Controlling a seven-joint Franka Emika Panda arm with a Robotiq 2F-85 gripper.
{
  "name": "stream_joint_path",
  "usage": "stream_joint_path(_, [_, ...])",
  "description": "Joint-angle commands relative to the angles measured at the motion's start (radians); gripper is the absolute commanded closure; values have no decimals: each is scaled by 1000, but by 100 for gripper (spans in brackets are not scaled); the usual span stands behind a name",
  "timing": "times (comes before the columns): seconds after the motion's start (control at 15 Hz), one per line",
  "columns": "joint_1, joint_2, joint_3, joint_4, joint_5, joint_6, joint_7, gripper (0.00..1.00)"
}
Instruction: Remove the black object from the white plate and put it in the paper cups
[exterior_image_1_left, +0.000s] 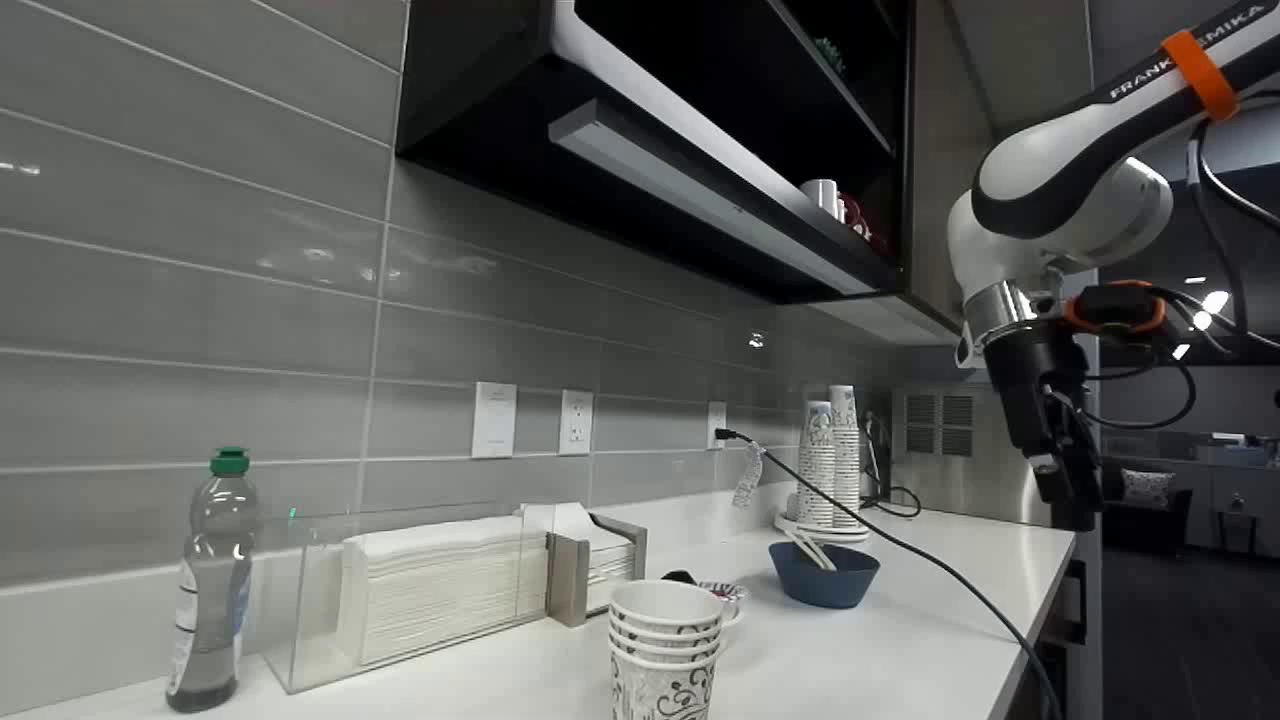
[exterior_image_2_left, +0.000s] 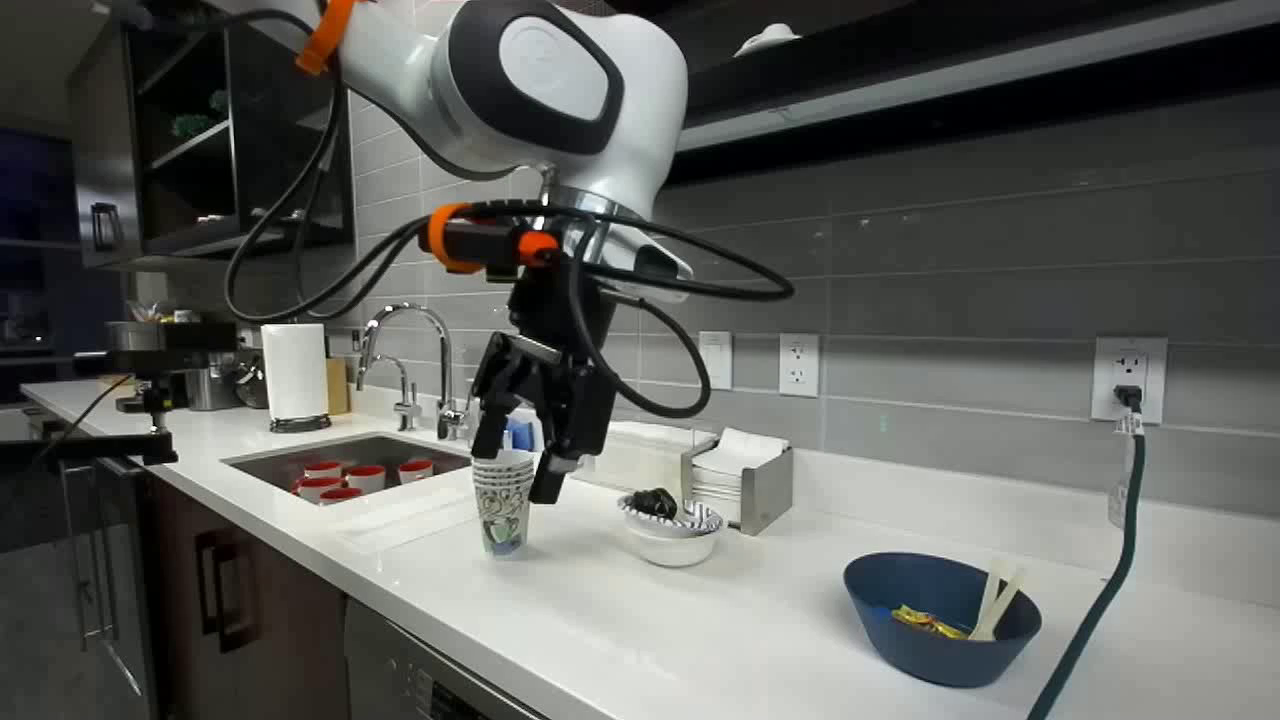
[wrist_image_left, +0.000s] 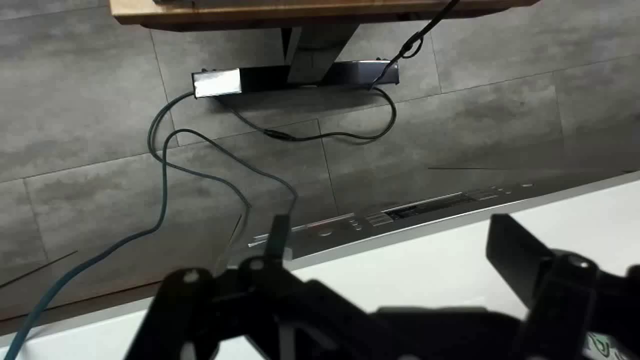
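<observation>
While the arm (exterior_image_1_left: 1045, 190) is showing "FRANK" and "MIKA", the end effector (wrist_image_left: 391, 230) is hanging, fingers (wrist_image_left: 517, 260) apart, and the black object (exterior_image_2_left: 655, 502) is lying in a patterned bowl (exterior_image_2_left: 701, 517) near paper cups (exterior_image_2_left: 503, 510).

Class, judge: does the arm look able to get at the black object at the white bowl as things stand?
Probably yes, after moving over: the hand is open, and in an exterior view the black object shows uncovered above the white bowl.

Kitchen: sink (exterior_image_2_left: 350, 450) holding mugs (exterior_image_2_left: 366, 481), arched faucet (exterior_image_2_left: 446, 385), paper-towel roll (exterior_image_2_left: 296, 373).
</observation>
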Motion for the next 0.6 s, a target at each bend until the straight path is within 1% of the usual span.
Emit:
stream_joint_path(0.0, [-13,2,12,1,4,-1,-4,0])
stream_joint_path(0.4, [-13,2,12,1,4,-1,-4,0])
stream_joint_path(0.47, [-7,-26,22,-11,22,15,15,0])
stream_joint_path(0.53, [-4,-37,39,-9,76,28,92,0])
